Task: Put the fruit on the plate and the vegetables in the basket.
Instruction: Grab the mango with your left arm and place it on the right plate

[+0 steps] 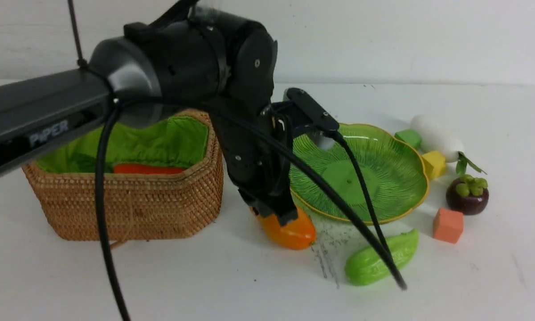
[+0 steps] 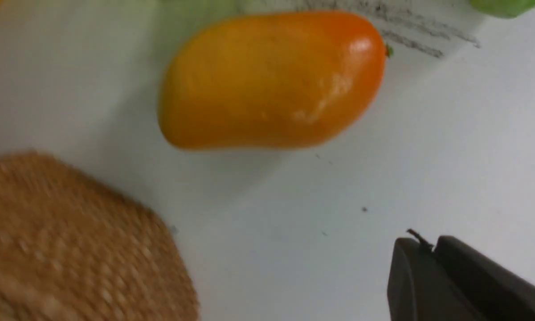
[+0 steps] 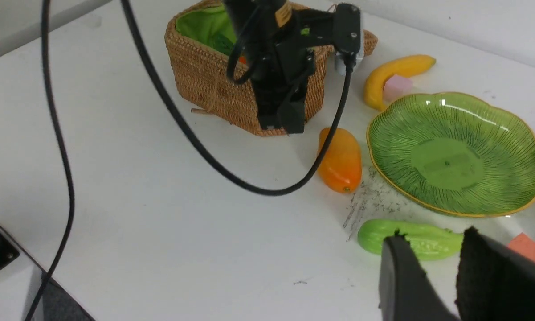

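Now the left end effector (image 2: 421,249), its tips nearly together and nothing between them, has the mango (image 2: 271,84) close by. To lift it well, part the jaws, align across its narrow waist, then descend straight.

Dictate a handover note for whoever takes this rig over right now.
Left end effector: above the table near the mango, holding nothing; can't tell if fully shut.
Right end effector: open, holding nothing.
Done: carrot in the basket.
Left, fruit to plate: mango, between basket and plate; banana, beyond mango; mangosteen, right of plate.
Left, vegetables to basket: gourd, nearer than plate; radish, right of plate.
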